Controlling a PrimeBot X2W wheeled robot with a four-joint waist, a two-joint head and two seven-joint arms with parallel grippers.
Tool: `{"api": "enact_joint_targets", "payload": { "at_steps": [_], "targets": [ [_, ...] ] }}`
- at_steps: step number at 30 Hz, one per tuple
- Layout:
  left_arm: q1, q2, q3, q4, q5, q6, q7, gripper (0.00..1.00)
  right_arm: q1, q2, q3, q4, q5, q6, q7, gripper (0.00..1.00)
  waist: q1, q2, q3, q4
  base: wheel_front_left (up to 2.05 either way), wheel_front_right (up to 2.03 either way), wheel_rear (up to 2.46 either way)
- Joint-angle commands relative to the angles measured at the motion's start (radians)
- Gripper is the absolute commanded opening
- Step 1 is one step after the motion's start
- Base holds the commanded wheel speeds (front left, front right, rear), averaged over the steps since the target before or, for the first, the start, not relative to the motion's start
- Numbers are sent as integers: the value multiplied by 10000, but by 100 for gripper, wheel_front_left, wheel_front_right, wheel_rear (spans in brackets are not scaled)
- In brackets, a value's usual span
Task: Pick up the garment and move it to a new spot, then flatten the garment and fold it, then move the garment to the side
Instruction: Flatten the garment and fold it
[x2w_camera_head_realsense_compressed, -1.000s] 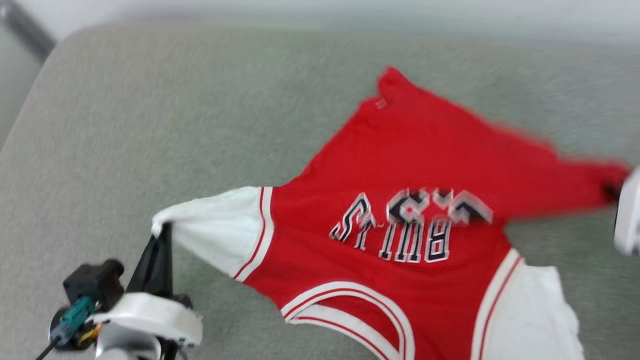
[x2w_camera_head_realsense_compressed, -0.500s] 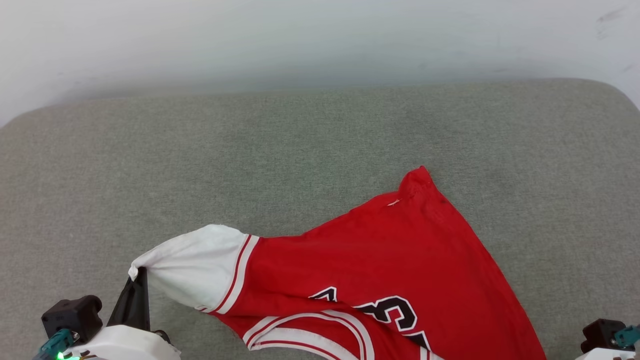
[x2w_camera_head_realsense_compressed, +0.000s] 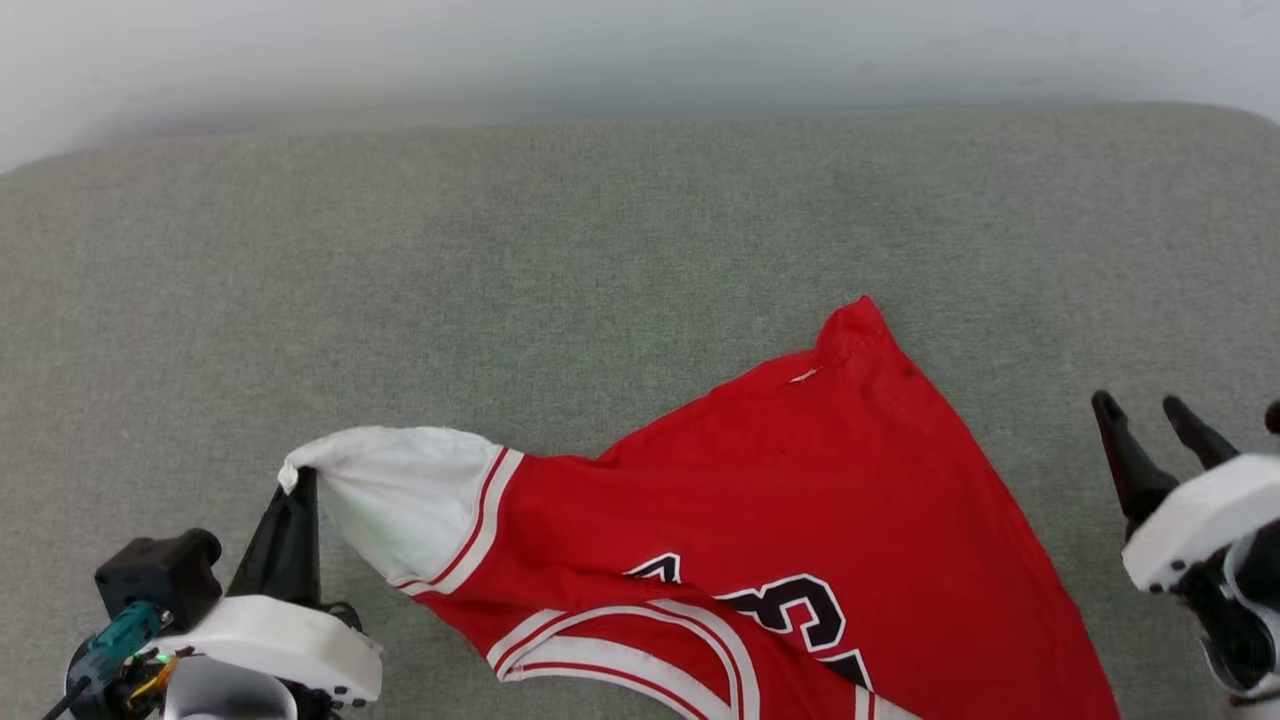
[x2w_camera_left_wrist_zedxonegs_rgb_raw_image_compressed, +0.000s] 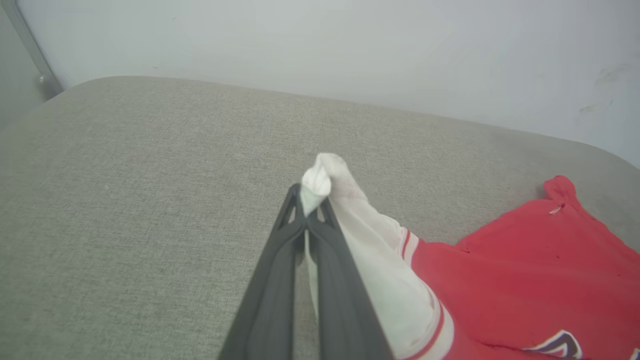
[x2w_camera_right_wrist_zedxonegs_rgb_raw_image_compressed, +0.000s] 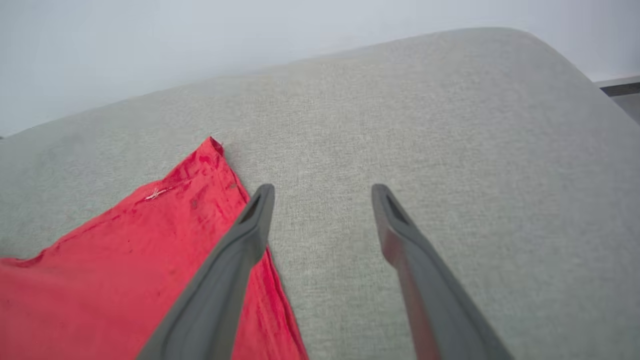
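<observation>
Black-fingered left hand (x2w_camera_head_realsense_compressed: 298, 485), clamped on the tip of the white sleeve (x2w_camera_head_realsense_compressed: 400, 495); right hand (x2w_camera_head_realsense_compressed: 1140, 405), fingers apart and empty, just beside the red side edge. You see the garment (x2w_camera_head_realsense_compressed: 800, 500) lying partly spread on the grey woven cushion (x2w_camera_head_realsense_compressed: 500, 250), soft, creased, 1 hem corner (x2w_camera_head_realsense_compressed: 860, 320) peaked. Flattening seems the step in hand; next, you would need the right hand to pinch that edge and pull it taut.

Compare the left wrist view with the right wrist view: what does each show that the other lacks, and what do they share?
Left wrist view: the left gripper shut on the white sleeve. Right wrist view: the right gripper, open and empty. Both: the garment, with its pointed red corner, lying on the grey cushion.
</observation>
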Motion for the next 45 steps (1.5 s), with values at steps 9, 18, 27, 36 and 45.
{"api": "enact_joint_targets", "payload": {
  "at_steps": [9,18,27,36,45],
  "targets": [
    [-1254,-183,-322,-197,449,-301,-24,0,-2973,-927,1805,1369,527,-6,2383,100,0,0,1255,830,0,0,0],
    [-2482,-762,-824,196,712,-879,-211,0,-5336,-1316,3253,2505,643,-7,5398,100,0,0,2284,1716,0,0,0],
    [-2865,-1161,-1075,969,667,-1294,-473,0,-5362,-1019,4320,4689,1340,-3,6307,0,0,0,2467,2023,0,0,0],
    [-2633,-771,-836,1344,562,-1246,-393,0,-5708,-1508,4316,4222,1410,-6,4608,0,0,0,1462,1586,0,0,0],
    [-3814,-496,-472,2038,335,-1653,-75,0,-5382,-1516,3818,4125,969,-6,2615,0,0,0,5,1057,0,0,0]
  ]
}}
